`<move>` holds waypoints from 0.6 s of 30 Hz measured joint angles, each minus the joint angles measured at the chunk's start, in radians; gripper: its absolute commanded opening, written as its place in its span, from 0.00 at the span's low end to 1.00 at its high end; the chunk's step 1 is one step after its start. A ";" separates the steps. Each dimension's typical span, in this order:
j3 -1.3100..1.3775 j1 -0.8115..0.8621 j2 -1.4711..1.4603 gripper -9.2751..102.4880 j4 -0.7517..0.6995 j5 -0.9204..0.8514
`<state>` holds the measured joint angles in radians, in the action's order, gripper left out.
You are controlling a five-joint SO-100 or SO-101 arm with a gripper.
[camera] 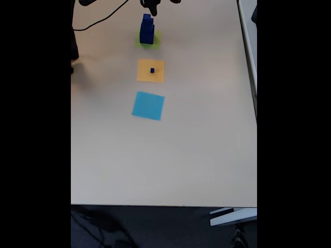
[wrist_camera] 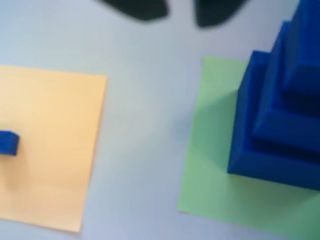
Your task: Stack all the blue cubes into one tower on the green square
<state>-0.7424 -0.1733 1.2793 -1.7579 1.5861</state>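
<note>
The blue cubes (wrist_camera: 280, 125) stand stepped on the green square (wrist_camera: 210, 170). One tiny cube (wrist_camera: 8, 143) sits on the orange square (wrist_camera: 50, 150). The gripper (wrist_camera: 181, 12) is open, empty.

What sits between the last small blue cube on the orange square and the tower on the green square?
Nothing visible. The small blue cube rests on the orange square, and only bare table lies between it and the green square holding the tower. The light-blue square is on the far side, out of the path.
</note>
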 measured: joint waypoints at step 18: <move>-0.074 0.041 0.009 0.08 0.000 -0.023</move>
<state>-0.8161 -0.1319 1.2885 -1.7579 1.5631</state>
